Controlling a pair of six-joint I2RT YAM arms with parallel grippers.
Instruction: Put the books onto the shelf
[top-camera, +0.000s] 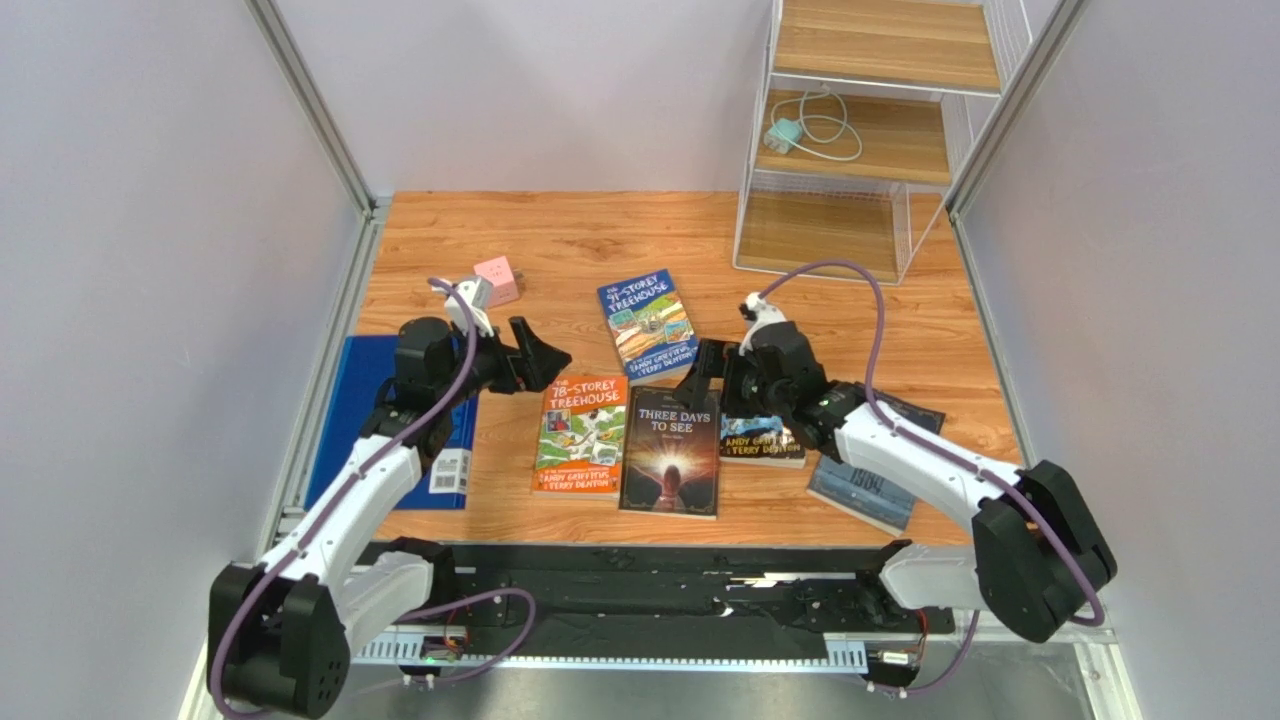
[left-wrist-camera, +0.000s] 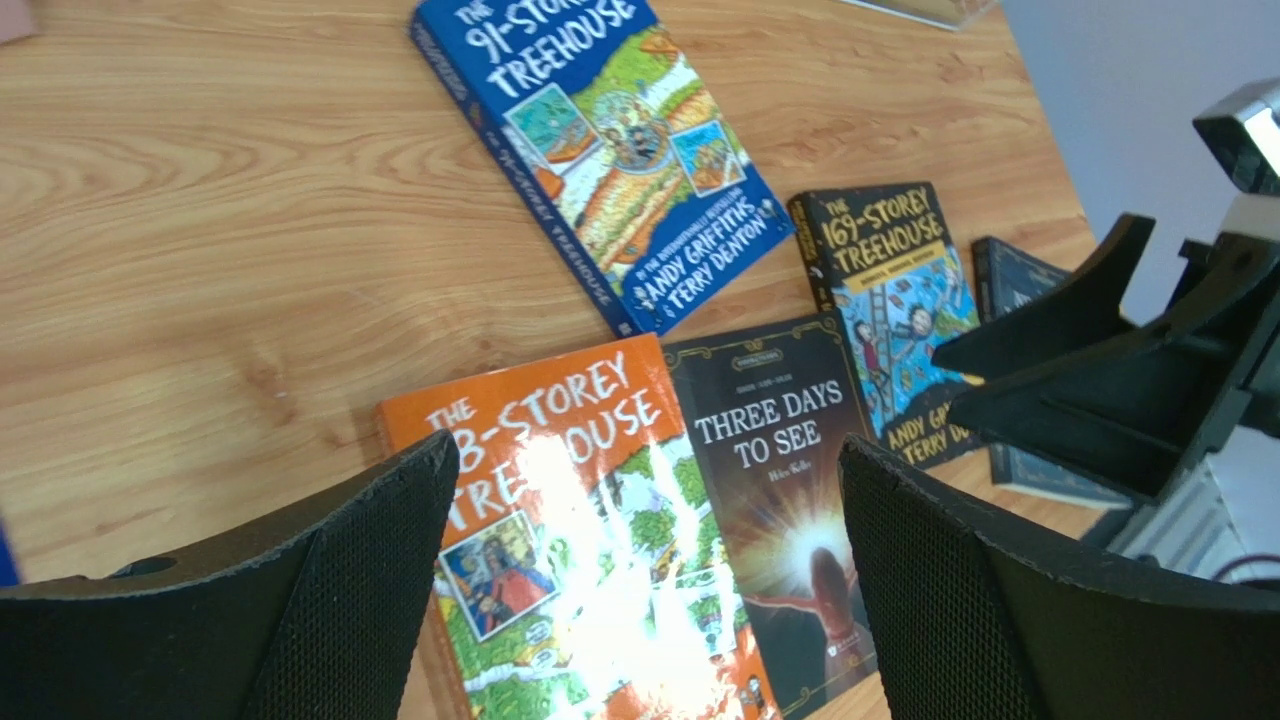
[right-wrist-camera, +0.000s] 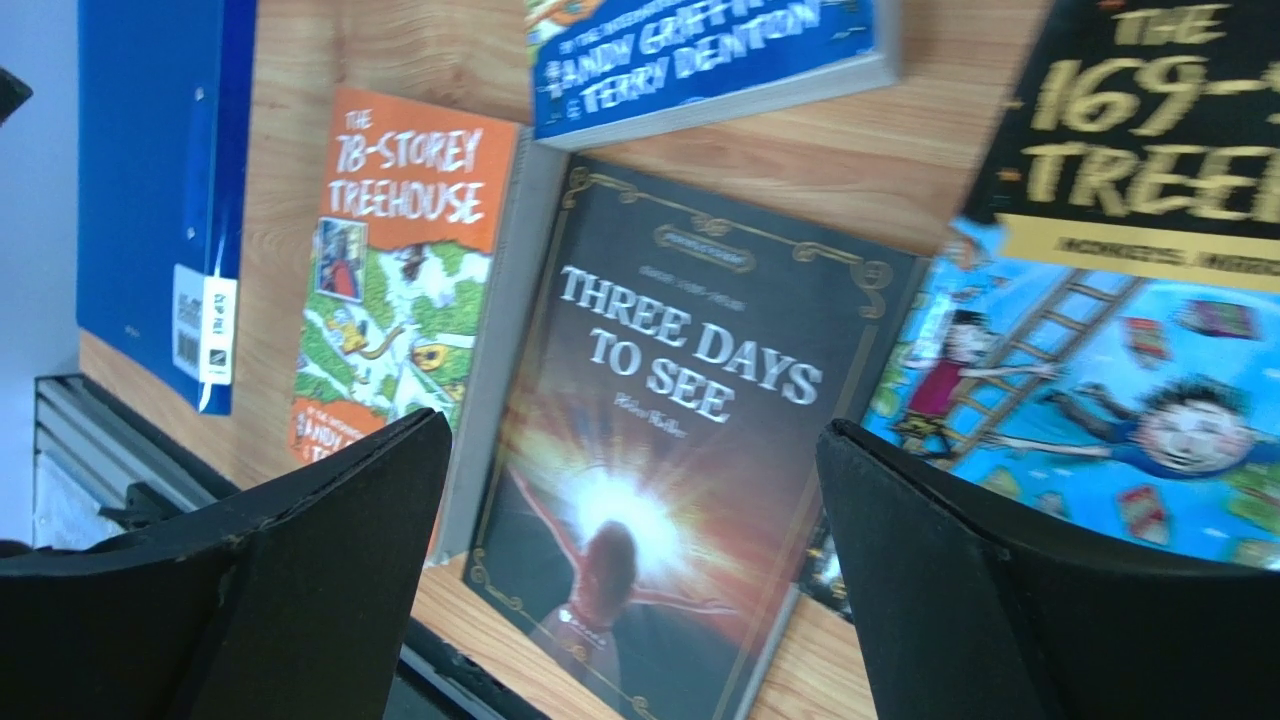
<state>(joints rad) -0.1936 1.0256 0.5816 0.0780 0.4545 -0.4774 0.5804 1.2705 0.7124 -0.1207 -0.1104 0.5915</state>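
Noting positions: shelf (top-camera: 819, 233) stands at the far right corner of the worktop (top-camera: 451, 240), its top cut off in the overhead view. Blue folder (top-camera: 353, 398) lies at the left edge, partly under the left arm (top-camera: 368, 480).

All five books (left-wrist-camera: 631, 135) lie flat on the worktop, none on the shelf:
- 91-Storey Treehouse (top-camera: 648, 326), farthest back.
- 78-Storey Treehouse (top-camera: 580, 435), just beside Three Days to See (top-camera: 672, 450).
- 169-Storey Treehouse (left-wrist-camera: 887, 300), partly hidden under the right hand (right-wrist-camera: 631, 435).
- Grey-blue book (top-camera: 869, 495), title unreadable, crossed by the right arm (top-camera: 917, 458).

Left hand (left-wrist-camera: 646, 465) and right hand are both released, grasping nothing. White cable (top-camera: 819, 128) sits on the shelf's middle board. Pink cube (top-camera: 498, 278) sits behind the left hand.
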